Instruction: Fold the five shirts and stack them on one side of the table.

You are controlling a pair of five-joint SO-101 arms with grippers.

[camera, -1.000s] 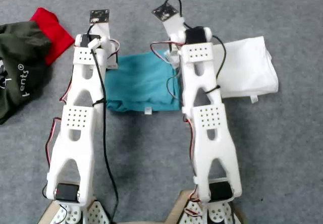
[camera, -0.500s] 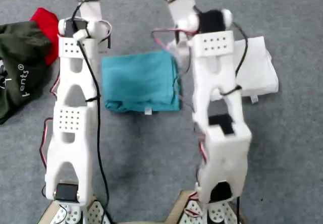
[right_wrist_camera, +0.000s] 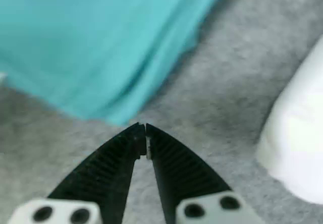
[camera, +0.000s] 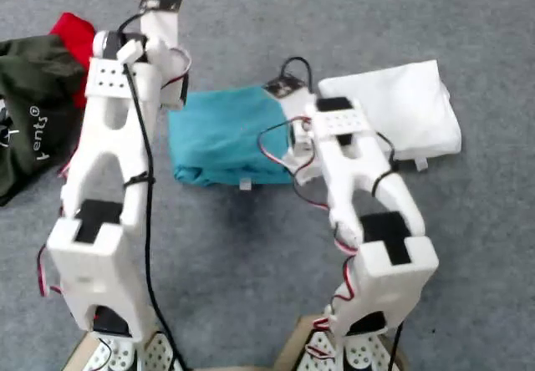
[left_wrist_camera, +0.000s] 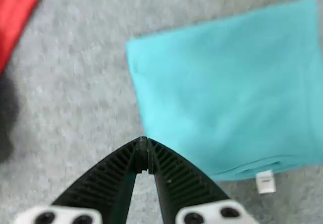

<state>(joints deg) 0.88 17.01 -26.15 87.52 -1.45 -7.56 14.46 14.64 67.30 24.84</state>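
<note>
Here the folded teal shirt [camera: 221, 137] lies crosswise, tag [camera: 245, 184] at near edge.

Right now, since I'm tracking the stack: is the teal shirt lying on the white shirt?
No, gray table shows between the teal shirt and the white shirt.

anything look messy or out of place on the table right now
Yes. At the left edge of the high view the dark green shirt lies crumpled and unfolded, overlapping the red shirt. The teal shirt and white shirt are folded but lie side by side, apart, not stacked.
</note>
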